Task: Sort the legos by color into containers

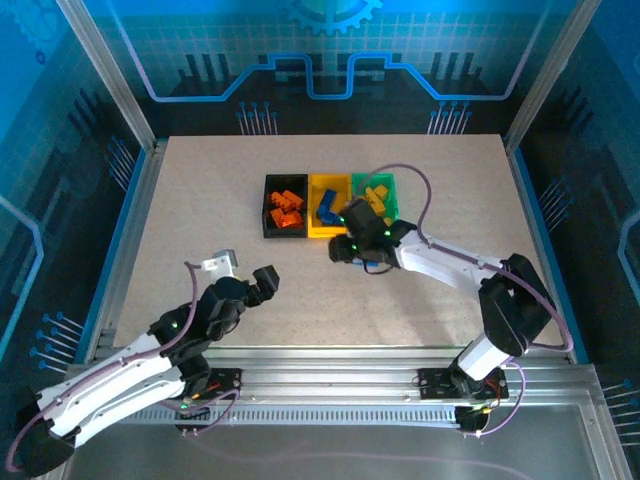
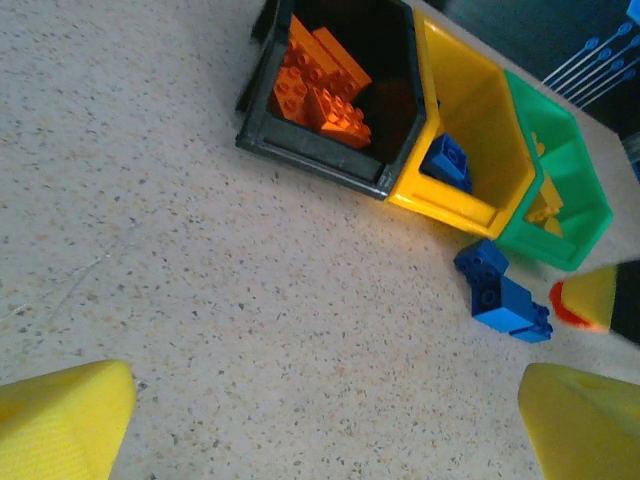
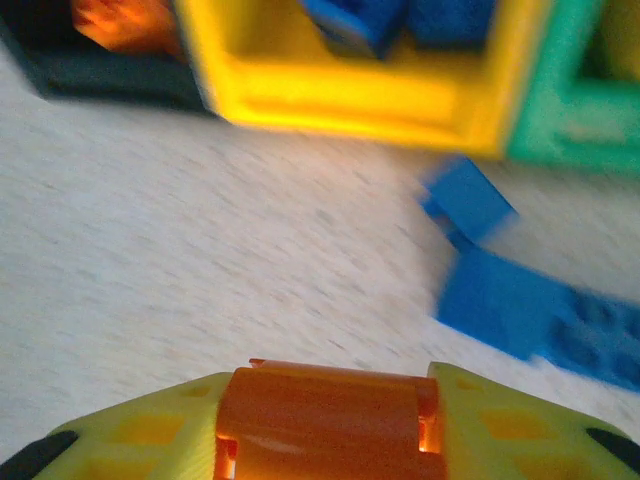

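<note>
My right gripper is shut on an orange lego, above the table in front of the yellow bin. In the top view the right gripper hangs close to the bins' near side. Two blue legos lie on the table beside it, below the green bin. The black bin holds several orange legos. Blue legos lie in the yellow bin and yellow ones in the green bin. My left gripper is open over bare table.
The three bins stand side by side at the table's middle back: black, yellow, green. A metal frame and blue walls ring the table. The left arm lies low at the near left.
</note>
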`<state>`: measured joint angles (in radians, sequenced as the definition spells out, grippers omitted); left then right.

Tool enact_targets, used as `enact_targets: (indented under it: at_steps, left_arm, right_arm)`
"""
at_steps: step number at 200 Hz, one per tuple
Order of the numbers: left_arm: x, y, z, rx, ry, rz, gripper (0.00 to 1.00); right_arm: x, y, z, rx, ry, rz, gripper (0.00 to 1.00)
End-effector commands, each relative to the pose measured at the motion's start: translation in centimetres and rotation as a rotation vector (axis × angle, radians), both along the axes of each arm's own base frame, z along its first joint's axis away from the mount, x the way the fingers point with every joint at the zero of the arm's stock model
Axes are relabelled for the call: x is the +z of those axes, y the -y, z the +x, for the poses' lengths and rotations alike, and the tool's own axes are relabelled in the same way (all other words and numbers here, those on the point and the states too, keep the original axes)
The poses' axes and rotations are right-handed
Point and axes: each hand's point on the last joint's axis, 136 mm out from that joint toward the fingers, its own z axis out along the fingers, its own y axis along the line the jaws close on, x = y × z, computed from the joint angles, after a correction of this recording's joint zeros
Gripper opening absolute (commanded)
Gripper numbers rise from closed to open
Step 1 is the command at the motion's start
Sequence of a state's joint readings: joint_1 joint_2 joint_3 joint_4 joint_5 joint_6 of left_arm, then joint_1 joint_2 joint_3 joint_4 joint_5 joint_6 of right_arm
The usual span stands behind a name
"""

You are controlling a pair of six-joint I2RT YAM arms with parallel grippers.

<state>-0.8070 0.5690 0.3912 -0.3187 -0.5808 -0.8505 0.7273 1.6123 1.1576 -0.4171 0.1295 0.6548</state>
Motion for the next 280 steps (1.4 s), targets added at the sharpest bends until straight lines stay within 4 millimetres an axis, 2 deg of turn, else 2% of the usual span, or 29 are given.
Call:
enact_targets:
  at_steps: [1, 20, 40, 89, 110, 115, 118, 127, 140, 158, 169, 173, 175, 184, 204, 221, 236, 254, 280]
  left_arm:
    - [-1.2, -1.8, -0.6, 0.055, -0.026, 0.039, 0.99]
    - [-1.3, -1.7, -0.9, 0.038, -0.039, 0.038, 0.99]
    - [-1.6, -1.1, -1.1, 0.009, -0.057, 0.021, 0.99]
    - [-1.8, -0.4, -1.5, -0.034, -0.078, 0.0, 0.99]
    - [-2.0, -0.2, -1.6, -0.047, -0.086, 0.003, 0.99]
    - [-2.0, -0.2, -1.7, -0.051, -0.087, 0.002, 0.99]
    - [-2.0, -0.1, -1.7, -0.053, -0.088, 0.002, 0.99]
    - [-2.2, -0.1, -1.8, -0.06, -0.09, 0.003, 0.99]
    - [-2.2, 0.0, -1.8, -0.065, -0.091, 0.005, 0.99]
    - [-2.2, 0.1, -1.7, -0.069, -0.088, 0.007, 0.99]
    - [-2.0, 0.2, -1.7, -0.071, -0.082, 0.001, 0.99]
    - [-1.9, 0.2, -1.7, -0.073, -0.08, 0.0, 0.99]
    - [-1.9, 0.2, -1.7, -0.073, -0.079, -0.002, 0.99]
    - [-1.7, 0.4, -1.6, -0.084, -0.072, -0.004, 0.99]
    - [-1.3, 0.8, -1.4, -0.097, -0.054, -0.012, 0.99]
    - [-1.0, 1.0, -1.2, -0.104, -0.038, -0.017, 0.99]
    - [-0.7, 1.3, -1.0, -0.108, -0.027, -0.019, 0.99]
    - [-0.7, 1.8, -0.7, -0.124, -0.023, -0.018, 0.99]
    - [-0.9, 2.9, -0.1, -0.149, -0.038, -0.01, 0.99]
  right_arm:
    - [1.8, -3.7, 2.1, 0.062, 0.039, 0.046, 0.48]
    - [2.5, -6.4, 4.9, 0.064, 0.058, 0.075, 0.49]
    - [2.3, -9.0, 7.6, 0.061, 0.056, 0.099, 0.49]
    - [1.8, -13.3, 13.4, 0.05, 0.098, 0.128, 0.51]
    - [1.8, -14.7, 14.7, 0.058, 0.109, 0.15, 0.54]
    - [2.5, -14.9, 14.9, 0.062, 0.115, 0.164, 0.56]
    - [1.3, -15.2, 15.1, 0.066, 0.098, 0.156, 0.58]
    - [1.2, -15.4, 15.4, 0.063, 0.093, 0.154, 0.68]
    - [1.9, -15.6, 15.6, 0.063, 0.098, 0.157, 0.77]
    - [3.5, -15.6, 15.5, 0.067, 0.12, 0.168, 0.81]
    - [4.5, -15.2, 15.2, 0.069, 0.133, 0.169, 0.81]
    - [4.1, -15.0, 15.1, 0.067, 0.126, 0.161, 0.81]
    - [5.3, -14.9, 14.9, 0.066, 0.14, 0.172, 0.81]
    - [6.4, -14.3, 14.4, 0.064, 0.149, 0.18, 0.81]
    - [8.2, -12.7, 12.4, 0.059, 0.169, 0.194, 0.82]
    - [8.6, -10.6, 10.2, 0.038, 0.166, 0.201, 0.82]
    - [8.1, -8.4, 8.0, 0.016, 0.15, 0.186, 0.81]
    - [6.6, -4.9, 5.4, -0.03, 0.115, 0.132, 0.81]
    - [2.9, 0.5, 1.7, -0.119, 0.048, 0.042, 0.82]
